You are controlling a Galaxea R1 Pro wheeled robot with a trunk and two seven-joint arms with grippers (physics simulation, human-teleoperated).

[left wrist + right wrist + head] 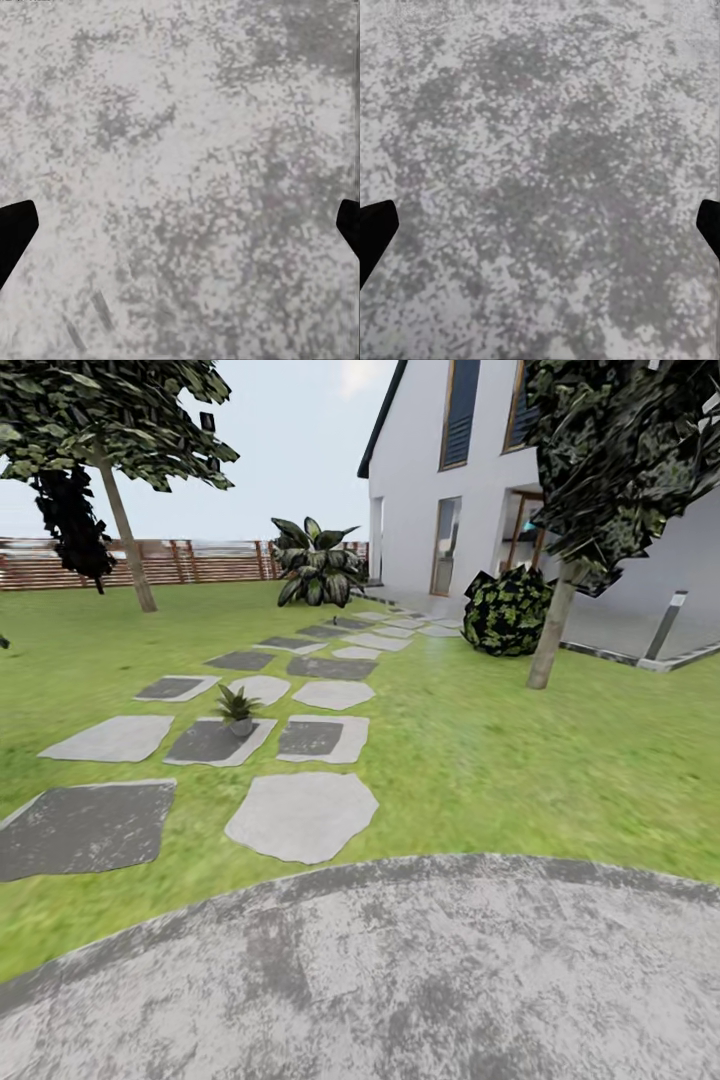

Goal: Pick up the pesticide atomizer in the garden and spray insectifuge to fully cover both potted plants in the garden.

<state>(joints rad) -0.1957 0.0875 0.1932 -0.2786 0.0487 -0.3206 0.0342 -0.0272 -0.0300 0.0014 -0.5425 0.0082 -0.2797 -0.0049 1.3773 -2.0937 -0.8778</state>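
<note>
A small potted plant (240, 710) with spiky green leaves stands on a dark stepping stone in the garden lawn (480, 760), ahead and to the left. The pesticide atomizer is out of view. In the left wrist view, my left gripper (180, 232) hangs open over the grey speckled patio (180, 150), its dark fingertips (15, 232) wide apart with nothing between them. My right gripper (540, 232) is open in the same way over the patio (540, 135).
The round patio (400, 980) lies under me. Pale and dark stepping stones (300, 815) lead to a white house (430, 480). A large broad-leaved plant (317, 565) stands by the slat fence (190, 560). On the right are a dark bush (505, 610), a tree trunk (552, 630) and a bollard lamp (665, 625).
</note>
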